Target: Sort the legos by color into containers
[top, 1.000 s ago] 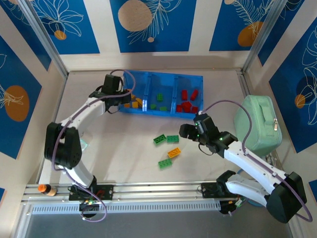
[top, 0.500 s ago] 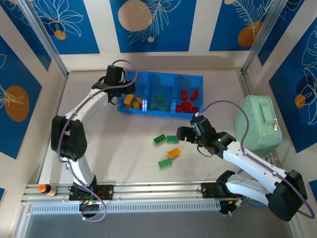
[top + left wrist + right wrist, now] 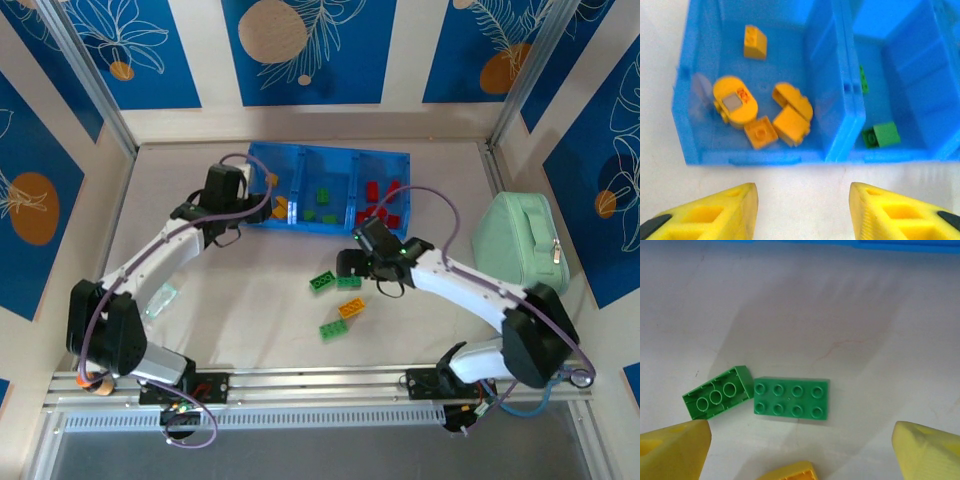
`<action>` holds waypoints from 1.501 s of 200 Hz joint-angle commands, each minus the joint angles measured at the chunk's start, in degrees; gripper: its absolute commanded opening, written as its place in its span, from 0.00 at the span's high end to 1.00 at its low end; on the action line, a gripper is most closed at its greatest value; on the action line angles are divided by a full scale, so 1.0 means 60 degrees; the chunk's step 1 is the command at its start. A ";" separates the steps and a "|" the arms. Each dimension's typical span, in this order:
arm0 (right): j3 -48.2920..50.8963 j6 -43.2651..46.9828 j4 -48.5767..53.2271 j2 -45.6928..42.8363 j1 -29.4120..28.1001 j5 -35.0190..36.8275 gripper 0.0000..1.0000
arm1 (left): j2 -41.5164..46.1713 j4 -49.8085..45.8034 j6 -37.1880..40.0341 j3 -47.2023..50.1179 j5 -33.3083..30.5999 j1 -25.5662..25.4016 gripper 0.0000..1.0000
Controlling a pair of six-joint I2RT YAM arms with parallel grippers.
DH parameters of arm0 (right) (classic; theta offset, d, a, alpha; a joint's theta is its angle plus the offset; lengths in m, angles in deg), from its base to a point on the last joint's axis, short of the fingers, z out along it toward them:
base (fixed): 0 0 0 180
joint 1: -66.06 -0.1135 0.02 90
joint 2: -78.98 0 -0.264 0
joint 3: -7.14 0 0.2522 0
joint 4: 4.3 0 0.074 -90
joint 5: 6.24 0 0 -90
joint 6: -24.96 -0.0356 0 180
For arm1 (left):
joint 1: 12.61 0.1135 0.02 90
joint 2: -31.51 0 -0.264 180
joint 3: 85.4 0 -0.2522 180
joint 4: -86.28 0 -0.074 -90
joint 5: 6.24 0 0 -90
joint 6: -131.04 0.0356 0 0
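The studs-up green brick [image 3: 791, 398], judged light, rigid and slick, is best pinched across its long sides. The right gripper [image 3: 800, 447] and left gripper [image 3: 802, 210] are spread, empty.

White left arm [image 3: 165, 250] and right arm [image 3: 465, 285], black joints, each trailing 1 looping purple cable [image 3: 247, 157]. Left end effector [image 3: 803, 212] and right end effector [image 3: 800, 450] have yellow wedge-shaped fingers [image 3: 715, 212].

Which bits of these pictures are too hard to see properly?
- Right wrist view: the orange brick is cut off by the bottom edge, so its shape is unclear.
- Left wrist view: a green brick is mostly hidden behind the blue divider.
- Left wrist view: the grey label on the round yellow piece is too blurred to read.
- Top view: the red bricks are too small and bunched to count.
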 commanded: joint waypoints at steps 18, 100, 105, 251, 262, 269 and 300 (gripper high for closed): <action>-0.1233 0.0251 0.0997 0.1697 -0.0416 -0.0298 0.06 | 0.0989 0.0145 -0.0376 0.1652 -0.0246 -0.0287 0.49; -0.2087 -0.0102 0.1922 0.3216 -0.0564 0.0169 0.11 | 0.1918 0.0867 -0.0975 0.4083 -0.0210 -0.0787 0.48; -0.2101 -0.0124 0.1951 0.3251 -0.0565 0.0200 0.12 | 0.1921 0.0902 -0.0984 0.4144 -0.0210 -0.0794 0.48; -0.1649 -0.0225 0.1220 0.3701 -0.0488 -0.0087 0.38 | 0.1995 0.1010 -0.0881 0.4335 -0.0310 -0.0824 0.48; -0.1675 -0.0213 0.1228 0.3668 -0.0492 -0.0058 0.40 | 0.1994 0.0997 -0.0870 0.4334 -0.0327 -0.0825 0.48; -0.1704 -0.0198 0.1269 0.3636 -0.0503 -0.0036 0.40 | 0.1998 0.1001 -0.0867 0.4333 -0.0327 -0.0825 0.48; -0.2038 -0.0095 0.1515 0.3297 -0.0564 0.0155 0.41 | 0.2003 0.0993 -0.0852 0.4368 -0.0342 -0.0840 0.48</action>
